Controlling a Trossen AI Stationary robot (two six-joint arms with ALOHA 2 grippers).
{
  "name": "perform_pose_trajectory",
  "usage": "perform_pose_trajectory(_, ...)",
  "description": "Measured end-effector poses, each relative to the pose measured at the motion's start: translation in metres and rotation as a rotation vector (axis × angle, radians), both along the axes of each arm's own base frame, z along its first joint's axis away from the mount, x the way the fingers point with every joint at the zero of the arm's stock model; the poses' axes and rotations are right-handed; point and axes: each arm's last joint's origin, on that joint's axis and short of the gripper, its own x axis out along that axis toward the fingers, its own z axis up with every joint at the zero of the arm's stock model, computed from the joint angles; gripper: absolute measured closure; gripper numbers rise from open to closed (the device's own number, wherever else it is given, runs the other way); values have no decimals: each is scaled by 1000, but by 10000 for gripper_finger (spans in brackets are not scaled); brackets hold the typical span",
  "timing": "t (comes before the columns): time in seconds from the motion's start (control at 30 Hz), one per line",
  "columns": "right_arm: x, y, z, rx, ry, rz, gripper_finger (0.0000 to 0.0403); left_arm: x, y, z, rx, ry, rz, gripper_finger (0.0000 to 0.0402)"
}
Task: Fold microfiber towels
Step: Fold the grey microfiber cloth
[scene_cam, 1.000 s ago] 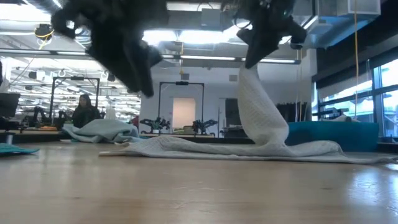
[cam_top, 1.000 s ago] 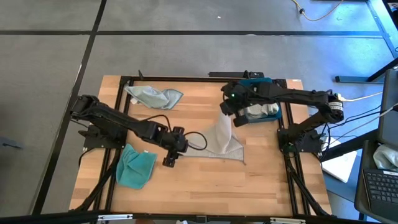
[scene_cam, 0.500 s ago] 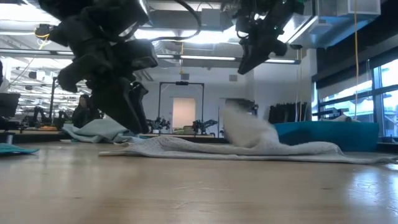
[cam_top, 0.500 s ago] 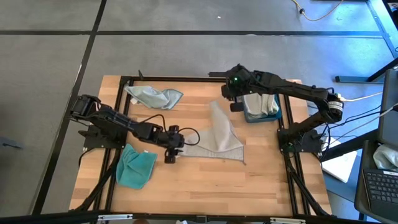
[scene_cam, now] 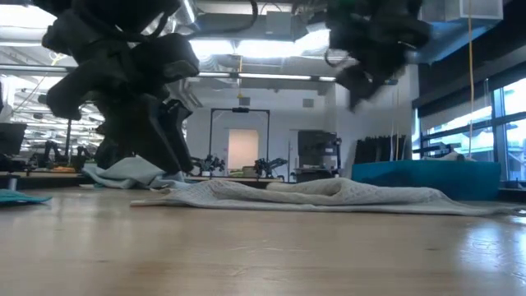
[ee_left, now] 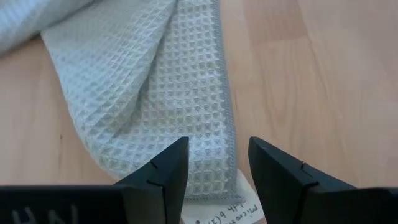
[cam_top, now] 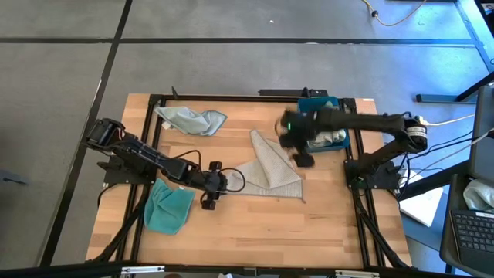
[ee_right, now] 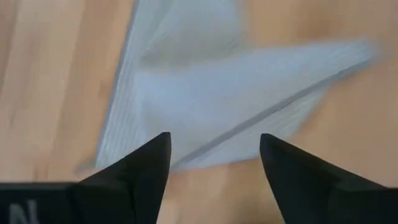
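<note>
A blue tray [cam_top: 315,99] sits at the far right of the wooden surface [cam_top: 247,232], and a pale bundled cloth [cam_top: 328,139] lies inside it, partly hidden by the right arm.

Outside the tray, three towels lie on the surface. A light grey waffle-weave towel [cam_top: 270,166] is spread near the middle, one part folded back over itself into a pointed flap. A pale blue-grey towel [cam_top: 191,120] lies crumpled at the far left. A teal towel [cam_top: 170,207] is bunched at the near left. With the cloth in the tray, that makes four cloths in view, and one tray.

The left gripper [cam_top: 208,188] is down at the surface by the grey towel's left corner. In its wrist view the fingers [ee_left: 163,171] stand apart with nothing between them, framing the towel's stitched edge and a small white tag [ee_left: 221,208] at that corner. Whether they touch the cloth cannot be told.

The right gripper [cam_top: 302,157] hangs above the surface just right of the grey towel, in front of the tray. Its fingers [ee_right: 140,165] are spread wide and empty, with the towel lying flat beneath them.
</note>
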Motion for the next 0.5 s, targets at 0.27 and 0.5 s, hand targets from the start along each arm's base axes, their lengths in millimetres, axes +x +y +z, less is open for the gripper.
perform_pose_trajectory(0.27,-22,86,-59,-152,201,169,205,-10,-25,0,297,-7,-266,240)
perform_pose_trajectory(0.5,-36,149,-77,-180,100,270,231,-13,-31,-3,385,12,-324,217)
